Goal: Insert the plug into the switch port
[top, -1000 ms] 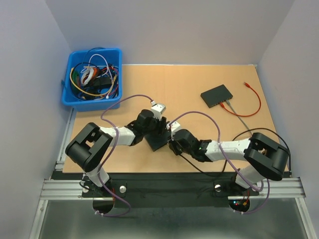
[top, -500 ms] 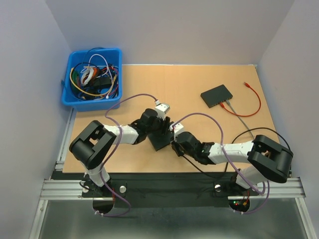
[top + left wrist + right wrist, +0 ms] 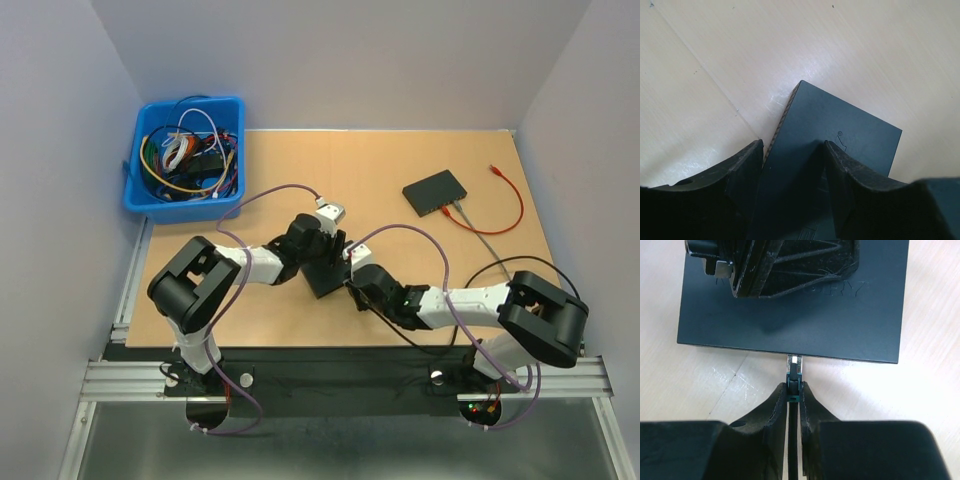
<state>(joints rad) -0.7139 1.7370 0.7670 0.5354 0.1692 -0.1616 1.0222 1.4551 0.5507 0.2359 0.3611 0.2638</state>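
The switch [image 3: 790, 325], a flat black box, lies near the middle of the counter [image 3: 400, 160], between the two arms. The left end effector [image 3: 792, 150] is down on it from the far side with its fingers spread. In the left wrist view, one finger [image 3: 742, 172] sits just beside the switch's ribbed side edge and the other lies over the top face. Whether either finger presses on the housing cannot be told.

The right end effector [image 3: 793, 390] is pressed together on the plug [image 3: 794, 371], pinching it just behind its head, with the cable running back between the fingers. The plug points straight at the switch's near edge, and its pale tip meets that edge near the middle. The port itself is hidden under the rim, so how far the tip is in cannot be told.

At the counter's far right lies a second switch [image 3: 435, 192], with a red cable [image 3: 519, 200] and a grey cable [image 3: 485, 235] leading from it. A blue bin [image 3: 180, 210] of tangled cords [image 3: 185, 155] stands at the far left corner, well apart from both arms.
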